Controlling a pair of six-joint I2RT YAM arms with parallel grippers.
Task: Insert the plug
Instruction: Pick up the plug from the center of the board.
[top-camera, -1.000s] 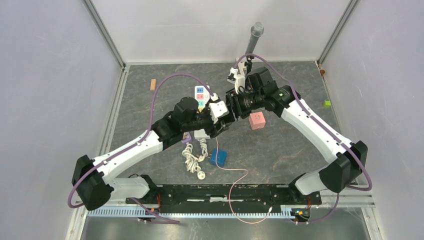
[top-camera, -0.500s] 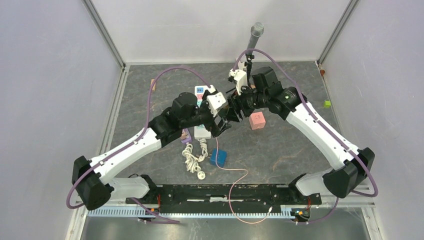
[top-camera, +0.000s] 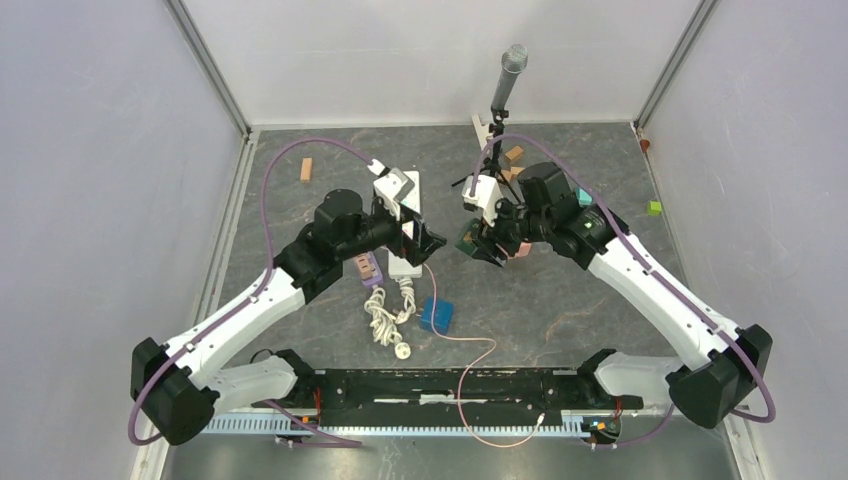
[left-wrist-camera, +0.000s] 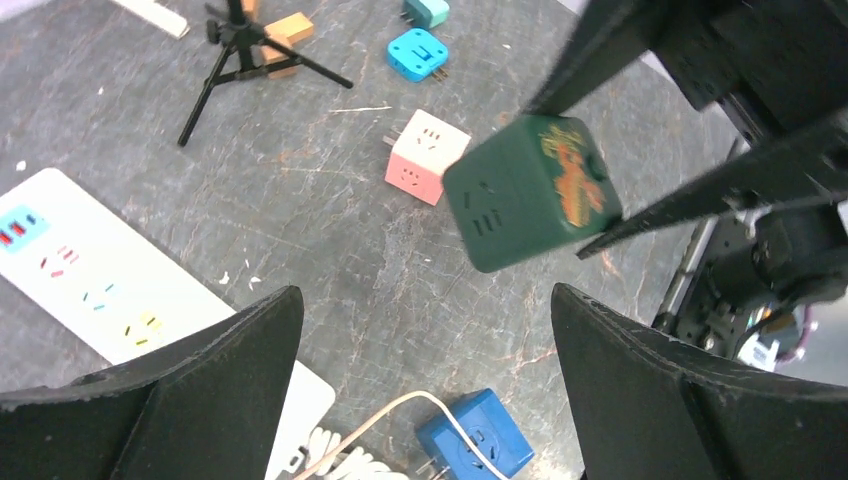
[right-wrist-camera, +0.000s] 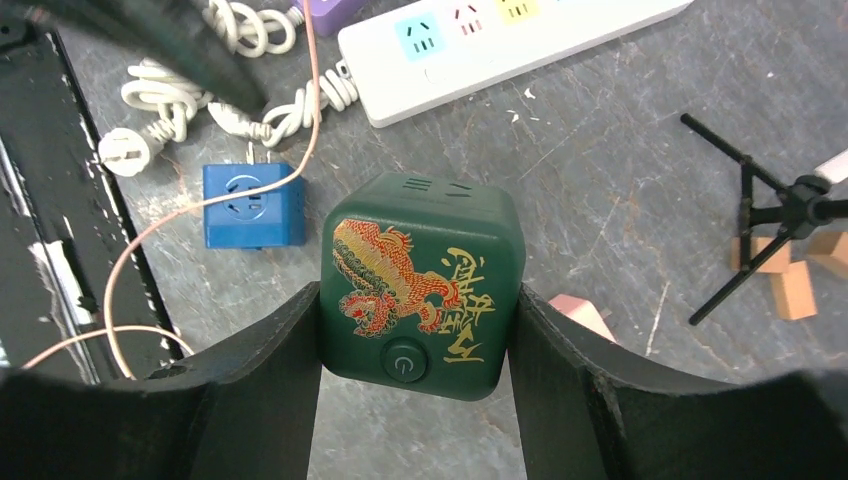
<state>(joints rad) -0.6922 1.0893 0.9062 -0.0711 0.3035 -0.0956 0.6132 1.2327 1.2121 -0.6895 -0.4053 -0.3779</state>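
Above the desk (top-camera: 560, 300), between the two arms, the green cube plug (right-wrist-camera: 420, 285) hangs in mid-air, clear of everything lying below it. The right jaws stand about half open and clamp it across two opposite side faces. The face with the gold and red dragon print and the round button is turned toward the right wrist camera. A face with socket slots shows to the left wrist view. Its pins are not visible in any view, so I cannot tell which way they point.

The left jaws are spread fully wide and hold nothing; through them the cube is seen just ahead. The white power strip (right-wrist-camera: 500, 40) lies flat on the desk, nearer the left arm, with a coiled white cord (top-camera: 385, 315) at its near end. A pink cube (left-wrist-camera: 425, 160) and a blue cube (right-wrist-camera: 250, 205) with a thin cable sit on the desk nearby.

The plug looks like a rigid, fairly light plastic block with smooth, rounded, glossy faces. It will likely not deform, but it could twist or slip under the push needed to seat the pins. The flat side faces seem the best hold, centred, keeping off the button and the pin face.
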